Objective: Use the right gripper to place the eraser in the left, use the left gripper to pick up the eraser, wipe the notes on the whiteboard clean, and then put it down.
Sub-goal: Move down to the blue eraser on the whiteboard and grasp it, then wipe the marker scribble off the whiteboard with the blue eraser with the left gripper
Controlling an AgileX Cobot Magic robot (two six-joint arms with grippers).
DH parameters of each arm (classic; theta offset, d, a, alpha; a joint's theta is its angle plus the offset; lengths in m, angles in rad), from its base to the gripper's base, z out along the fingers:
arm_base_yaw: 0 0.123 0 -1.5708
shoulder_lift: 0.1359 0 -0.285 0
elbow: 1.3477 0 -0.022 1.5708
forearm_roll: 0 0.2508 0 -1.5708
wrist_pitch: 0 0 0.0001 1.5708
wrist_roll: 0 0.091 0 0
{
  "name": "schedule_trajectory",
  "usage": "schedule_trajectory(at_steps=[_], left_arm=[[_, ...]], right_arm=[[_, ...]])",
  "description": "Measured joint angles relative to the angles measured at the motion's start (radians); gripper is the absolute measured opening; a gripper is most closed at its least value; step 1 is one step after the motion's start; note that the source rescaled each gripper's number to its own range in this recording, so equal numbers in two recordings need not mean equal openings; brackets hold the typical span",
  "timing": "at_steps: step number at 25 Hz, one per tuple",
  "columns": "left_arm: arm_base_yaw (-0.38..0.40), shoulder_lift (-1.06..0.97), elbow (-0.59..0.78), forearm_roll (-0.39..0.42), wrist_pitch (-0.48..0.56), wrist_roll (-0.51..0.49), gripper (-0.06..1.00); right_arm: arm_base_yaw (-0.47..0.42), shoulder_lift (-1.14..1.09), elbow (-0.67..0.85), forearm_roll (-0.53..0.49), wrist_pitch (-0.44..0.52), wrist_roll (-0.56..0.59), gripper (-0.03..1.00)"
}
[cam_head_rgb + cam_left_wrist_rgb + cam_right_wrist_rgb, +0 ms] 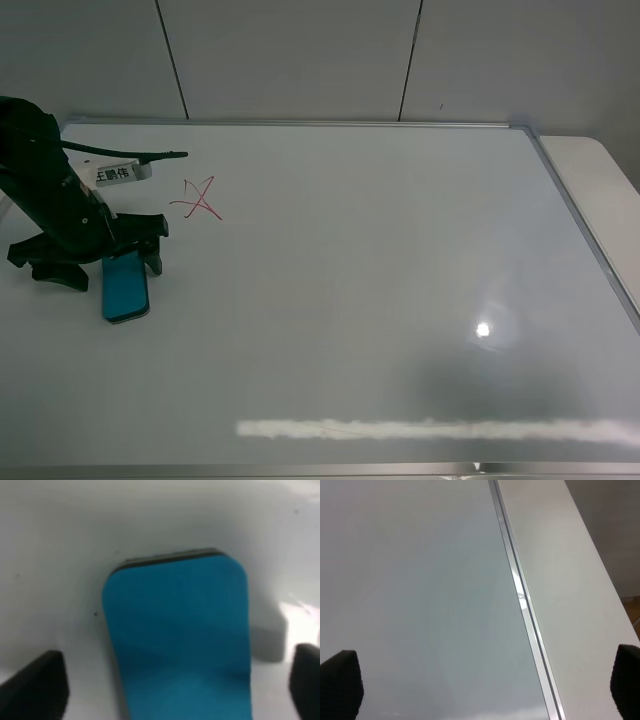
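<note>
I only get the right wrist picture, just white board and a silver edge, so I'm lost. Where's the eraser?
Observer: The eraser lies flat on the whiteboard, near its left edge in the high view.
Operator: Is somebody holding it?
Observer: No. The left gripper stands open over it, one jaw on each side, neither touching.
Operator: Is the red scribble gone?
Observer: No, the notes are unwiped, a little beyond the eraser.

eraser [126, 292]: one end hidden under left end effector [105, 262], blurred and cut off in the left wrist view | arm label [113, 173]: characters small but readable | right end effector [480, 687]: only two fingertips show, cropped by the frame edge
</note>
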Motion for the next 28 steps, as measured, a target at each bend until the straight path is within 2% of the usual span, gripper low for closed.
schedule_trajectory(at_steps=[3, 5, 17, 18, 20, 21, 28], left_arm=[[0.0, 0.0, 0.0, 0.0, 0.0, 0.0, 0.51], [0.0, 0.0, 0.0, 0.0, -0.001, 0.0, 0.45], [0.0, 0.0, 0.0, 0.0, -0.004, 0.0, 0.41], [0.0, 0.0, 0.0, 0.0, -0.004, 0.0, 0.35], [0.0, 0.0, 0.0, 0.0, -0.001, 0.008, 0.05], [0.0, 0.0, 0.0, 0.0, 0.001, 0.013, 0.0], [0.0, 0.0, 0.0, 0.0, 0.013, 0.046, 0.01]], right_arm=[[0.0, 0.0, 0.0, 0.0, 0.0, 0.0, 1.0], [0.0, 0.0, 0.0, 0.0, 0.0, 0.0, 1.0], [0.0, 0.0, 0.0, 0.0, 0.0, 0.0, 1.0], [0.0, 0.0, 0.0, 0.0, 0.0, 0.0, 1.0], [0.0, 0.0, 0.0, 0.0, 0.0, 0.0, 1.0], [0.0, 0.0, 0.0, 0.0, 0.0, 0.0, 1.0], [0.0, 0.0, 0.0, 0.0, 0.0, 0.0, 1.0]])
